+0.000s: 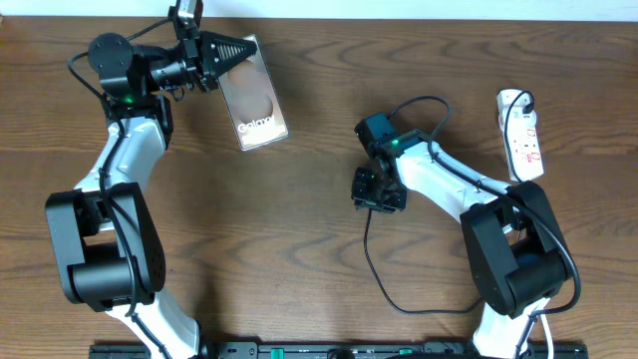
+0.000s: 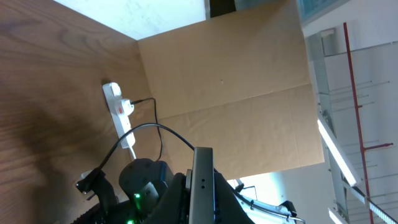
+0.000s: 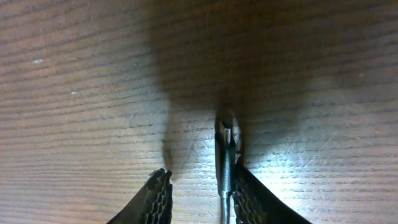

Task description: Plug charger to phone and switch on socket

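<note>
At the far left of the brown wooden table (image 1: 299,229), the flat dark glossy phone (image 1: 259,105) is pinched tight by the left gripper (image 1: 244,48). Near the middle, the tip of the thin black charger cable (image 3: 225,155) is seen inside the slightly parted right gripper (image 3: 200,180). The long white socket strip (image 1: 520,130) is laid far right.

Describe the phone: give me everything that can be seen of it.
The phone is a flat rectangular slab. Its glossy brownish-grey back faces the overhead camera, with a pale round sheen at the middle and white "Galaxy" lettering toward its near end. It is held over the far left of the table, turned slightly askew. The left gripper is shut on its far end. In the left wrist view it shows edge-on as a thin grey strip. No cable reaches it. It is held well clear of the wood.
</note>
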`<state>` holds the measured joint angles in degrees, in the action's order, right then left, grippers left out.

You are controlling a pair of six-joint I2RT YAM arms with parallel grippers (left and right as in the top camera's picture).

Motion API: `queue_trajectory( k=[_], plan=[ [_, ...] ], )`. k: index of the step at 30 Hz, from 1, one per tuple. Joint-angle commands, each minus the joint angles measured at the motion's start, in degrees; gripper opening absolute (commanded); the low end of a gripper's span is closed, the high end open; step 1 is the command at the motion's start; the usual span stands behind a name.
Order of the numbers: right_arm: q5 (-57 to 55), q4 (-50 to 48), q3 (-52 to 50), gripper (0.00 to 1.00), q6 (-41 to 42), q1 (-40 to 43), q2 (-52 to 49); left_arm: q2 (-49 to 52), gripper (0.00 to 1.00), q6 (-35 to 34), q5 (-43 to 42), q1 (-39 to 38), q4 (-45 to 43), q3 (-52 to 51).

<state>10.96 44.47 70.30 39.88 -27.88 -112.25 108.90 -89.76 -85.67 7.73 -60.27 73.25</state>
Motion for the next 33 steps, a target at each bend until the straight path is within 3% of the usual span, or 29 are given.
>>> queue_trajectory(
  k=[1,2,4,5,15,17,19,22,30,33],
  plan=[
    [-4.50,0.17,-3.65,0.34,0.13,0.13,-6.01,-0.79,0.07,0.13,0.09,0.35,-0.52,0.87],
    [-4.50,0.17,-3.65,0.32,0.13,0.13,-6.01,-0.79,0.08,0.13,0.11,0.35,-0.52,0.87],
    [-4.55,0.22,-3.65,0.04,0.13,0.13,-6.01,-0.79,0.07,0.13,0.11,0.35,-0.52,0.87],
    [-4.55,0.22,-3.65,0.01,0.13,0.11,-6.01,-0.79,0.07,0.13,0.11,0.35,-0.52,0.87],
    [-1.53,0.11,-3.65,0.01,-1.73,0.09,-6.01,-0.79,0.07,0.11,0.11,0.35,-0.52,0.87],
    [6.29,-1.22,-3.65,0.01,-5.95,0.28,-6.01,-0.79,0.07,0.11,0.11,0.35,-0.52,0.87],
    [30.99,-7.65,-3.65,0.01,-21.44,0.31,-6.01,-0.79,0.07,0.13,0.11,0.35,-0.52,0.87],
    [52.26,-12.76,-3.65,0.01,-29.53,0.31,-6.01,-0.79,0.08,0.13,0.11,0.35,-0.52,0.87],
    [76.00,-29.07,-3.65,0.01,-30.10,-0.33,-6.01,-0.79,0.07,0.09,0.20,0.35,-2.84,0.87],
    [78.42,-35.06,-3.56,0.01,-26.88,-0.24,-6.01,-0.79,0.08,-0.07,0.17,0.35,-6.67,0.96]
  ],
)
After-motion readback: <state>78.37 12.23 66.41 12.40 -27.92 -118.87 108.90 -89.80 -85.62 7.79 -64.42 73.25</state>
